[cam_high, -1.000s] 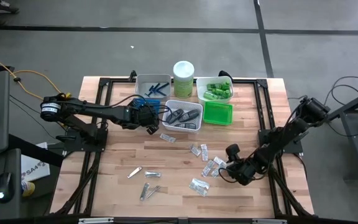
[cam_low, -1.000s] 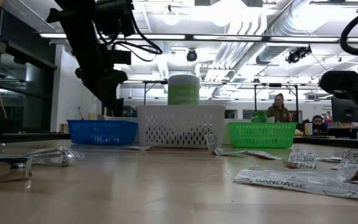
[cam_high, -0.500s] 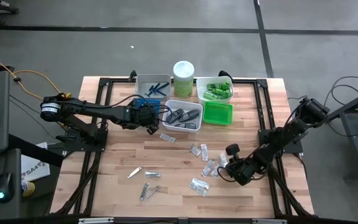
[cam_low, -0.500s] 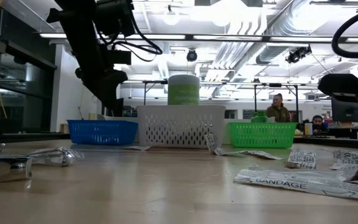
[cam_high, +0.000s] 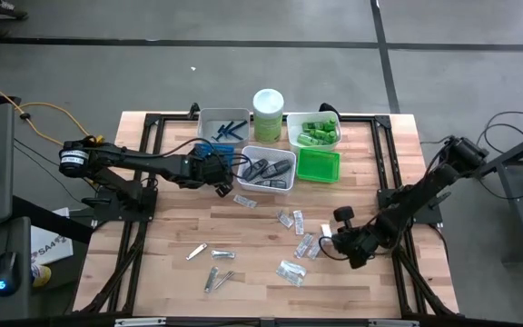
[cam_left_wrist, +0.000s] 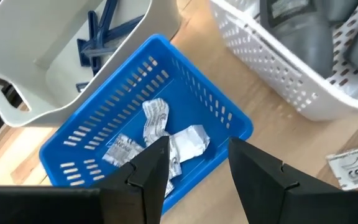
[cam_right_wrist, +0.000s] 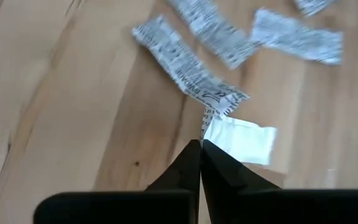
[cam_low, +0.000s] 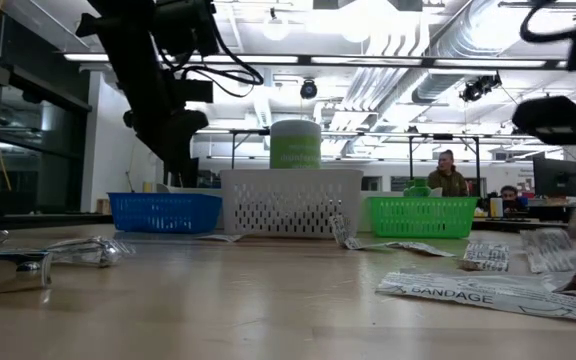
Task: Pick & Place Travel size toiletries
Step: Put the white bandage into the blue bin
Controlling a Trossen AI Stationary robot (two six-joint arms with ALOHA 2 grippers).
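My right gripper is at the table's right side, shut on a printed white packet. More packets lie loose on the wood around it, and silver clippers lie near the front left. My left gripper hovers open over the blue basket, which holds a few packets. Dark grey cases fill the white basket. Green tubes and blue razors lie in trays at the far edge. My right gripper pinches one end of the printed packet between its two fingertips. The fingers slant down from the table's right side. The packet sticks out beyond the tips. The low view shows it blurred just above the wood. Whether its far end rests there I cannot tell.
A long bandage packet lies on the table just past my right fingertips. A green basket and a tall pale-green canister stand at the far middle. People sit in the room behind the table.
My right gripper has risen and drawn a little toward the table's right edge. The packet at its fingertips has come up from where it lay flat. My left gripper has kept still over the blue basket.
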